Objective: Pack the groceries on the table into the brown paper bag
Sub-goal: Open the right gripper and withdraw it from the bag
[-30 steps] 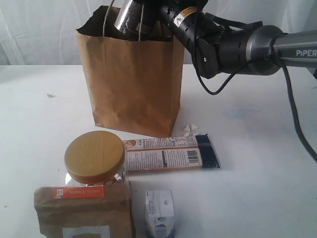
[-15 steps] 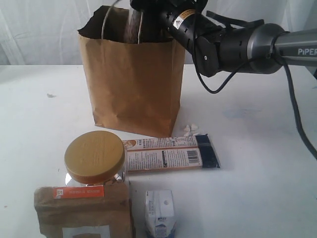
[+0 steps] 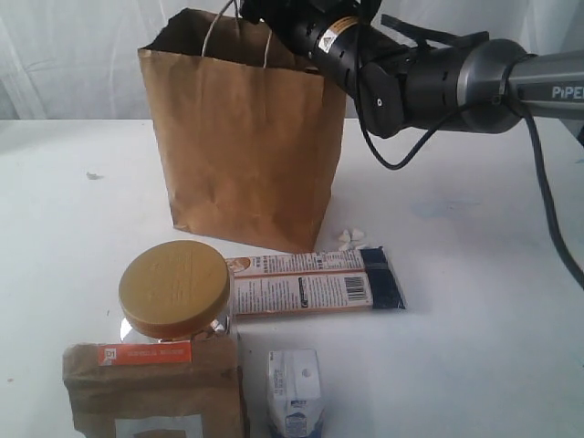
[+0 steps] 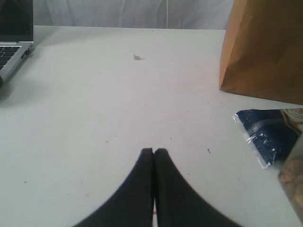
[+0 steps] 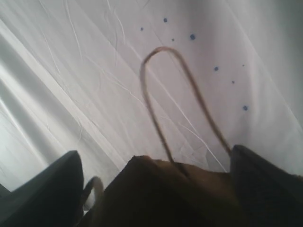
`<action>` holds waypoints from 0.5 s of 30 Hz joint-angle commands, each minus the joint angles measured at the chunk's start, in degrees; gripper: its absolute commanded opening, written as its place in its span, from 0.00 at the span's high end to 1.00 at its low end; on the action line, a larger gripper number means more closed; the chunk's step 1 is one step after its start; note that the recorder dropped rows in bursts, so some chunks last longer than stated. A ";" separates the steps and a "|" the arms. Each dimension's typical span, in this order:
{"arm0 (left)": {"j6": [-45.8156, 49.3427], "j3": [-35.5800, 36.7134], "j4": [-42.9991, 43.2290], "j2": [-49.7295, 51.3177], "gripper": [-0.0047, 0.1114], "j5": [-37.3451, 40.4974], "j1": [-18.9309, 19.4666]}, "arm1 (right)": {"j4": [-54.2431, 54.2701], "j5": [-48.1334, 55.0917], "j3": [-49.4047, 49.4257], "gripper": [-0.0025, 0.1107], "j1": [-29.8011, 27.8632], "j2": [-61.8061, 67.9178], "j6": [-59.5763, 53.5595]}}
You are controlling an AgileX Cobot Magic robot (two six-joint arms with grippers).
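The brown paper bag point(image 3: 242, 155) stands upright at the back middle of the table point(image 3: 474, 274). My right arm point(image 3: 429, 82) reaches over the bag's open top from the right. In the right wrist view my right gripper point(image 5: 154, 153) is open, with the bag's rim point(image 5: 156, 189) and a twisted handle point(image 5: 163, 94) between its wide-set fingers and nothing held. In front of the bag lie the mustard-lidded jar point(image 3: 174, 287), the navy-orange packet point(image 3: 315, 283), the brown pouch point(image 3: 155, 392) and the white carton point(image 3: 294, 388). My left gripper point(image 4: 154, 151) is shut and empty, low over bare table.
Small white bits point(image 3: 351, 239) lie at the bag's front right corner. In the left wrist view a laptop point(image 4: 14, 33) sits at the table's edge, and the bag point(image 4: 265, 52) and the packet's navy end point(image 4: 267, 135) are off to one side. White curtain hangs behind.
The dark can that hung in my right gripper above the bag has dropped out of sight into it. The jaws have opened a little wider. The left arm has not moved.
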 commanded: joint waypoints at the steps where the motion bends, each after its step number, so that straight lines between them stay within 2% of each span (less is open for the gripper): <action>1: -0.04 0.11 -0.32 -0.29 0.96 0.04 -0.08 | 0.00 0.69 -0.12 0.29 0.03 -0.83 -0.45; 6: -0.04 0.11 -0.32 -0.29 0.96 0.04 -0.08 | 0.00 1.19 -0.12 0.29 0.03 -5.48 1.66; 8: -0.04 0.11 -0.32 -0.29 0.96 0.04 -0.08 | 0.00 4.40 -0.12 0.29 0.03 -8.25 2.75; 11: -0.04 0.11 -0.32 -0.29 0.96 0.04 -0.08 | 0.00 15.57 -0.12 0.29 0.03 -12.94 2.76; 15: -0.04 0.11 -0.32 -0.29 0.96 0.04 -0.08 | 0.00 38.42 -0.12 0.29 0.03 -19.29 2.65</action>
